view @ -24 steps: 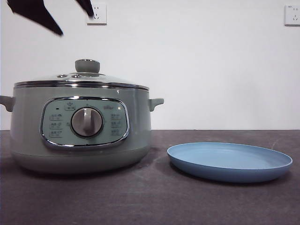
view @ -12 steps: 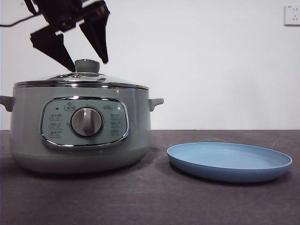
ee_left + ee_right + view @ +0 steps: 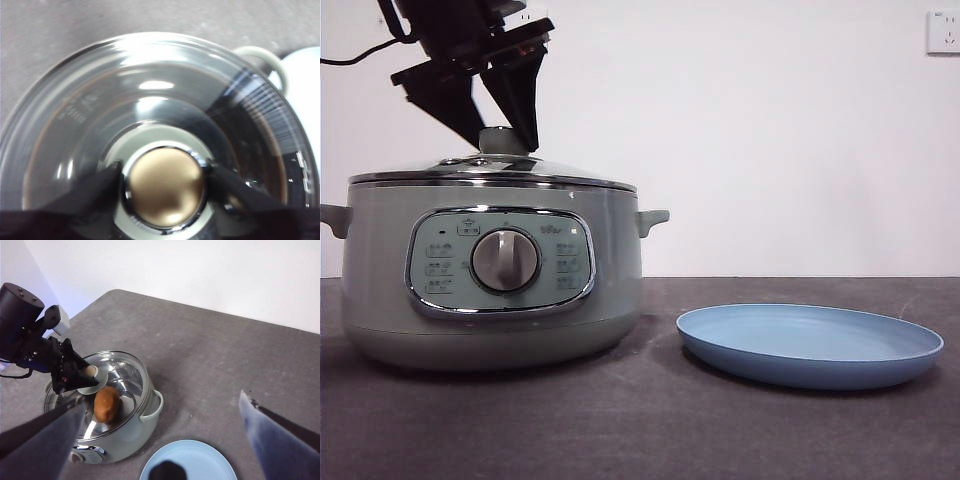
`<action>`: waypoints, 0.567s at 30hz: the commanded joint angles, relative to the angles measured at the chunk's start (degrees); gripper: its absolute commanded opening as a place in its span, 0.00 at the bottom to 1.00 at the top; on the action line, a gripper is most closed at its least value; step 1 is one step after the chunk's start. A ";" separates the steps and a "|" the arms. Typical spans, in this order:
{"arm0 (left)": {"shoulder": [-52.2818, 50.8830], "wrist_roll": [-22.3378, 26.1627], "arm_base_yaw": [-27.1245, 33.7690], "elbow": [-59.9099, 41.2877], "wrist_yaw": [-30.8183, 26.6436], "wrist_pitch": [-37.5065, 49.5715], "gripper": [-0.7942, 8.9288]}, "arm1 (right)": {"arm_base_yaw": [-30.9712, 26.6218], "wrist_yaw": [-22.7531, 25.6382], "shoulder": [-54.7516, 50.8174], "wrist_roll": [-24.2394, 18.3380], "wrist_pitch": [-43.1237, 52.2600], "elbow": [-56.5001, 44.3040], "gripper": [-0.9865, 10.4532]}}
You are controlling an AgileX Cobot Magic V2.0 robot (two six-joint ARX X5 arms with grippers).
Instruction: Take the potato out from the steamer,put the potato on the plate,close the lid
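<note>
The pale green steamer [image 3: 380, 290] stands at the left of the table, its glass lid [image 3: 560, 176] resting on it. My left gripper [image 3: 505, 142] has come down from above, and its jaws press both sides of the lid's knob [image 3: 164, 186]. Through the glass, the right wrist view shows the brown potato [image 3: 106, 404] lying inside the steamer [image 3: 125, 437]. The light-blue plate [image 3: 810, 345] sits empty on the table to the steamer's right. High above the table my right gripper [image 3: 162, 402] hangs open with nothing in it.
The table top is dark grey and a white wall runs behind it. Wall sockets [image 3: 942, 30] sit high on that wall. One steamer side handle [image 3: 653, 218] points toward the plate, with a gap of bare table between the two.
The left gripper dropped from the top left corner onto the lid's knob, and its jaws narrowed from wide apart to touching it. Steamer, lid and plate stayed put.
</note>
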 commanded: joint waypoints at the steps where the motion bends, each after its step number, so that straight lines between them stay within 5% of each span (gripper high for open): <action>1: 0.07 1.09 0.26 0.04 -0.52 0.20 0.07 | 0.13 0.02 0.09 -0.15 -0.33 0.07 0.61; 9: -0.07 1.90 0.57 2.69 -0.61 -0.66 0.07 | 0.13 -0.66 0.09 0.87 -0.59 0.07 0.61; 17: -0.07 4.28 1.84 19.04 -0.74 -6.67 0.07 | 2.27 -0.61 1.84 8.92 3.98 0.07 0.61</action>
